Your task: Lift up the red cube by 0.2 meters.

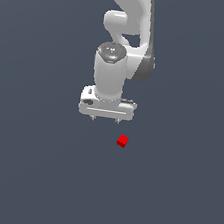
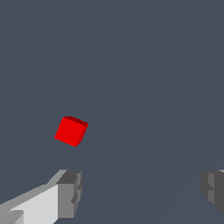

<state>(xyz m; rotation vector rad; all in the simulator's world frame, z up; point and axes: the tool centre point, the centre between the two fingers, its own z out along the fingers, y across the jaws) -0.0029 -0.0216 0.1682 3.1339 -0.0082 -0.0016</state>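
The red cube [image 1: 122, 141] is tiny and plain, lying on the dark grey floor a little below and toward the exterior view's right of the white gripper [image 1: 105, 120]. The gripper points downward with its two short fingertips [image 1: 94, 117] spread apart and nothing between them. In the wrist view the red cube [image 2: 71, 131] lies on the floor outside the span of the gripper [image 2: 140, 192], beyond one grey finger pad [image 2: 70, 193]. The gripper is open and does not touch the cube.
The white arm [image 1: 128, 30] rises behind the gripper toward the top of the exterior view. The flat dark grey floor [image 1: 173, 193] fills both views, and no other object shows on it.
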